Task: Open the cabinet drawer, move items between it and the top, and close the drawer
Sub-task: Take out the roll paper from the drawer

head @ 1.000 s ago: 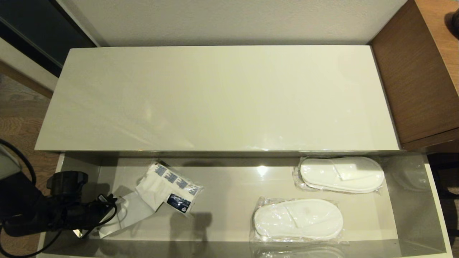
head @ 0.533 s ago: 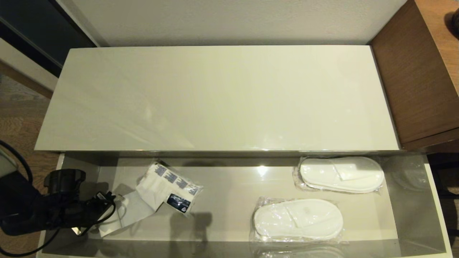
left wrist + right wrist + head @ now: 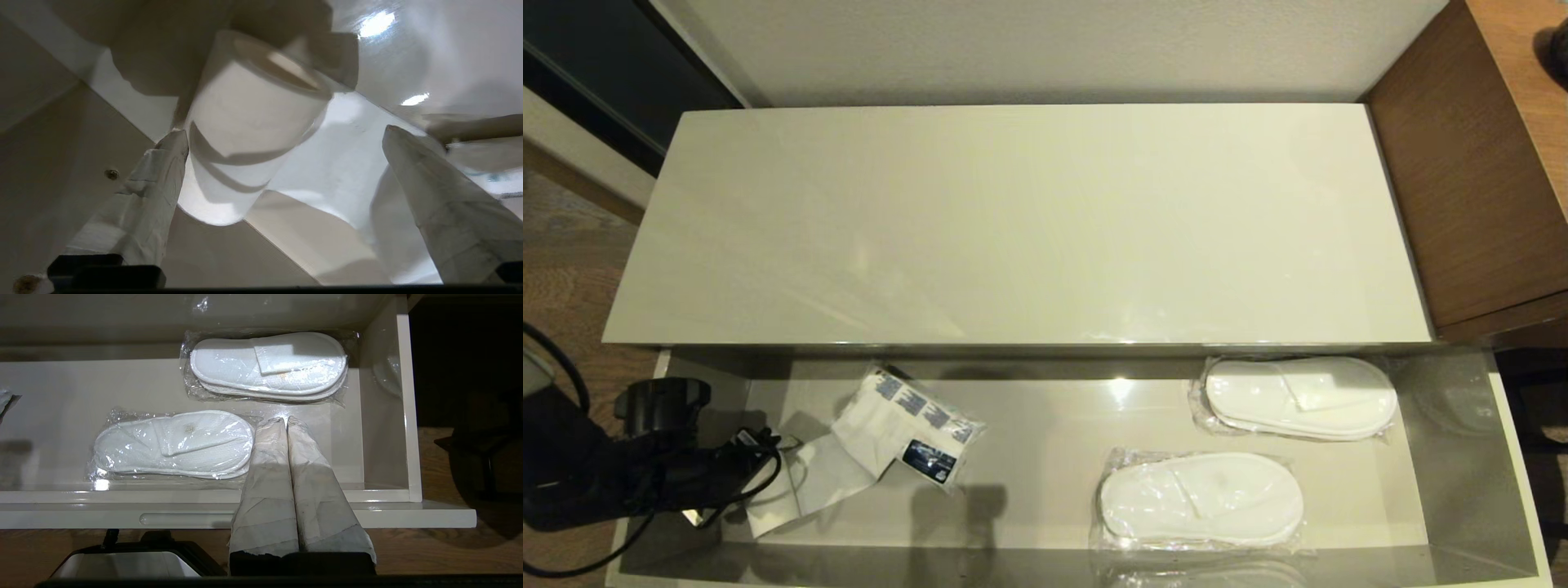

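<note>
step: reaching for white soft paper roll in left end of wide shiny beige drawer | left fingers spread wide beside roll, holding nothing | right fingers pressed together, parked | next: close gently around roll

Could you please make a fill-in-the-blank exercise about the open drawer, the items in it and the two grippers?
1. The wide glossy beige cabinet drawer is ____.
2. The number of white flat slipper packs in clear plastic in it is ____.
3. The left gripper, by the white toilet-paper roll, has its fingers ____.
4. The glossy cream-beige top carries ____ items.

Missing words: open; two; open; no
</note>
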